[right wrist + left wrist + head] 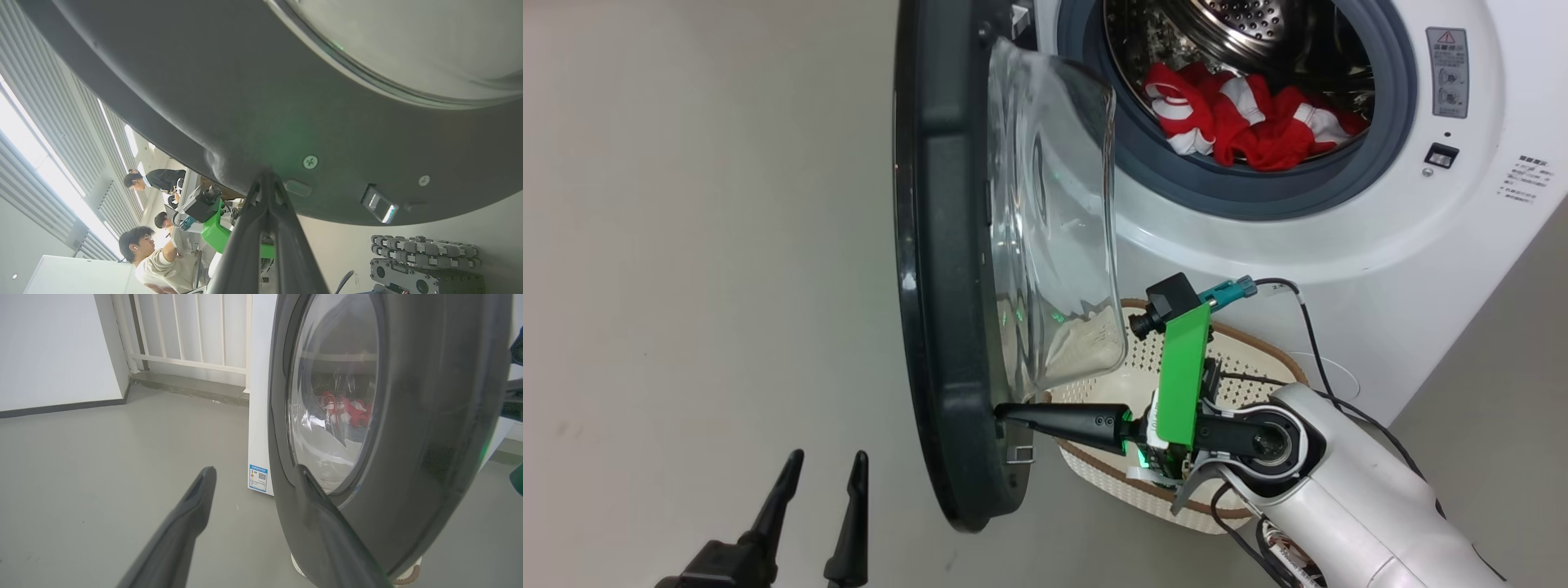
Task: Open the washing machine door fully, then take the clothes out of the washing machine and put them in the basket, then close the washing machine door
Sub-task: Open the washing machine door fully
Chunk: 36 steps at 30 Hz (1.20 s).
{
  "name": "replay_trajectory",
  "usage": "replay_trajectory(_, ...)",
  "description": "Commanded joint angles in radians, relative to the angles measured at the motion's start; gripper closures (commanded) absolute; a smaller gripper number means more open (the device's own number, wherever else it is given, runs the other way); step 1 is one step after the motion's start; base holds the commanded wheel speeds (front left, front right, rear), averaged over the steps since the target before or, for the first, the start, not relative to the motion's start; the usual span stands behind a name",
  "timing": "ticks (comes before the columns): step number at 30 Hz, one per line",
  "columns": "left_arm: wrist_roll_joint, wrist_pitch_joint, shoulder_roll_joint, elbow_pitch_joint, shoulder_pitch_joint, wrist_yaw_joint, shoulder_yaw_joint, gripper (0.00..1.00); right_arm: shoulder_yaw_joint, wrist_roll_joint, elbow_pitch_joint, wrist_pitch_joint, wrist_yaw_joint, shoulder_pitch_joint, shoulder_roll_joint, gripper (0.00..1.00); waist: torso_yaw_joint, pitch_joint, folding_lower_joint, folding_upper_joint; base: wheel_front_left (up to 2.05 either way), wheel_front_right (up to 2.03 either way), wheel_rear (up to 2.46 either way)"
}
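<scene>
The washing machine door (941, 245), standing open, is touched at its inner rim by the closed-fingered right gripper (1003, 412).

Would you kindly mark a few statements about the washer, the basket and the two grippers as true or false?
1. The clothes lie inside the washing machine. True.
2. The left gripper is shut. False: its fingers stand apart, holding nothing.
3. The right gripper, shut, presses its tips on the inner rim of the washing machine door. True.
4. The basket holds red garments. False: its visible part holds none.
</scene>
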Motion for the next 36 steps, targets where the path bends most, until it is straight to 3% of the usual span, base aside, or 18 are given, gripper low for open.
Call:
replay_trajectory(1,0.008,-0.008,0.015,-0.021,-0.008,0.004,0.039,0.00,0.004,-0.004,-0.022,-0.014,0.007,-0.019,0.031,1.00,-0.004,-0.004,0.0000,-0.0001,0.00,0.00,0.00)
replay_trajectory(4,0.011,-0.008,0.015,-0.018,-0.007,0.001,0.042,0.00,-0.003,-0.022,-0.019,-0.027,0.007,-0.013,0.031,1.00,-0.012,-0.008,0.0000,-0.0001,0.00,0.00,0.00)
replay_trajectory(5,0.012,-0.008,0.015,-0.018,-0.007,0.000,0.044,0.00,-0.007,-0.028,-0.019,-0.030,0.007,-0.009,0.031,0.89,-0.016,-0.011,0.0000,-0.0001,0.00,0.00,0.00)
replay_trajectory(6,0.014,-0.008,0.015,-0.017,-0.006,-0.001,0.047,0.00,-0.011,-0.033,-0.020,-0.034,0.007,-0.004,0.030,0.62,-0.020,-0.013,0.0000,-0.0001,0.00,0.00,0.00)
replay_trajectory(7,0.014,-0.008,0.015,-0.016,-0.005,-0.003,0.049,0.00,-0.016,-0.039,-0.020,-0.038,0.007,0.002,0.030,0.51,-0.024,-0.016,0.0000,-0.0001,0.00,0.00,0.00)
replay_trajectory(8,0.014,-0.008,0.015,-0.015,-0.005,-0.004,0.052,0.00,-0.021,-0.045,-0.020,-0.041,0.007,0.009,0.028,0.00,-0.028,-0.018,0.0000,-0.0001,0.00,0.00,0.00)
replay_trajectory(24,0.030,-0.008,0.015,-0.006,0.009,-0.021,0.108,0.00,-0.057,-0.204,0.000,-0.165,0.007,0.148,-0.081,0.00,-0.102,-0.039,0.0000,-0.0001,0.00,0.00,0.00)
replay_trajectory(36,0.025,-0.008,0.015,-0.002,0.020,-0.024,0.127,0.00,-0.089,-0.298,0.036,-0.346,0.007,0.249,-0.165,0.00,-0.132,-0.046,0.0000,-0.0001,0.00,0.00,0.00)
